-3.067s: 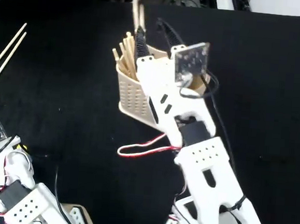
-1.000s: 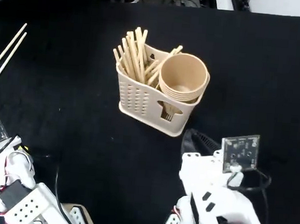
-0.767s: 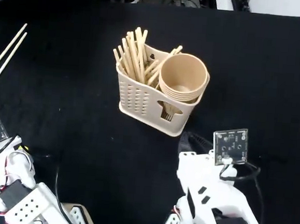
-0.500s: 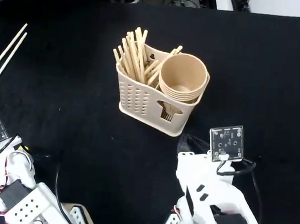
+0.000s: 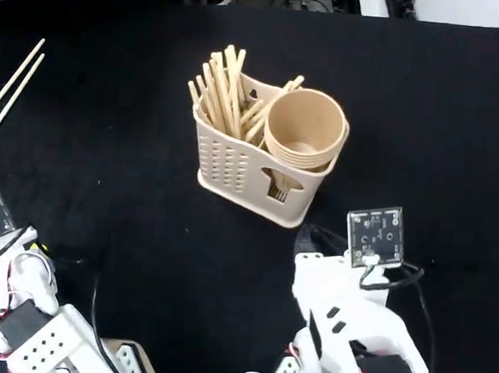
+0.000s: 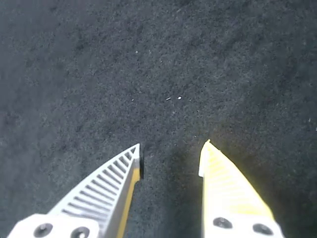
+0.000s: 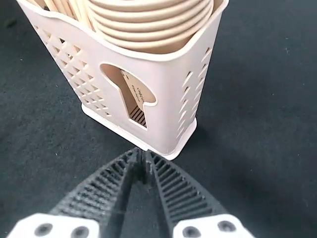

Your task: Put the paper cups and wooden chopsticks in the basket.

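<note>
Spreading under both arms is the black-clothed table. The basket stands on it just ahead of the right gripper, whose dark fingers are pressed together on nothing, tips near the basket's foot but not touching it.

The left gripper hangs over bare cloth with its fingers spread and nothing between them.

A nested stack of cups fills the basket compartment closest to the right gripper. The bundle of chopsticks stands tilted in the compartment beyond, on the left gripper's side.

Two loose chopsticks lie flat on the cloth, well apart from the basket and far out ahead of the left gripper. They run side by side, though from here I cannot tell whether they touch or are joined at one end.

By my reading they are what is left of the task, and the left arm is the better placed for them.

They should be light, stiff and smooth. A pinch near one tip would likely let the long end droop or swing, and a glancing touch may roll them on the cloth. The best hold looks to be across the pair near mid-length, fingers closing from either side, with the sticks then tipped upright to drop in beside the bundle.
</note>
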Controlling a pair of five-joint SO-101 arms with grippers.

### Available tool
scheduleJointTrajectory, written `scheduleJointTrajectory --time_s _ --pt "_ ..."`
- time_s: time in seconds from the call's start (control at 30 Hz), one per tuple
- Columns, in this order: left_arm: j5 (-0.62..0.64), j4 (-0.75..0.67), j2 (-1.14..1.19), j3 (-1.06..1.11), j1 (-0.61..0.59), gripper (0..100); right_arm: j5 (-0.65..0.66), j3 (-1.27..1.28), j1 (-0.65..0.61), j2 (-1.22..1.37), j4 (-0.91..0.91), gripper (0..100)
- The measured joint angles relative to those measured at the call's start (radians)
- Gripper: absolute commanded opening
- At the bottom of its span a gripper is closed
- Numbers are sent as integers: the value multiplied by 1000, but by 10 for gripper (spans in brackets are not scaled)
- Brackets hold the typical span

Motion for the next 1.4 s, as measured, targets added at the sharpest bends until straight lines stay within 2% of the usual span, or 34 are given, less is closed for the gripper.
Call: scheduleJointTrajectory --time_s 0.07,0.17,0.33,0.57,0.83,1.1,1.4 --pt "-64 11 0 0 0 205 0 0 0 11 0 14" --pt "-94 11 0 -26 2 205 0 0 -2 72 0 15" --pt "-77 20 0 -140 37 206 0 0 -71 264 0 15" --pt "-35 132 63 -324 98 206 -44 -69 -150 519 3 15" --pt "-35 83 483 -539 100 205 -57 -77 -149 560 2 15" --pt "-35 75 1023 -891 101 205 -57 -66 -149 560 -66 15" --pt "-158 75 1438 -1292 100 207 -57 -28 -170 562 -155 15"
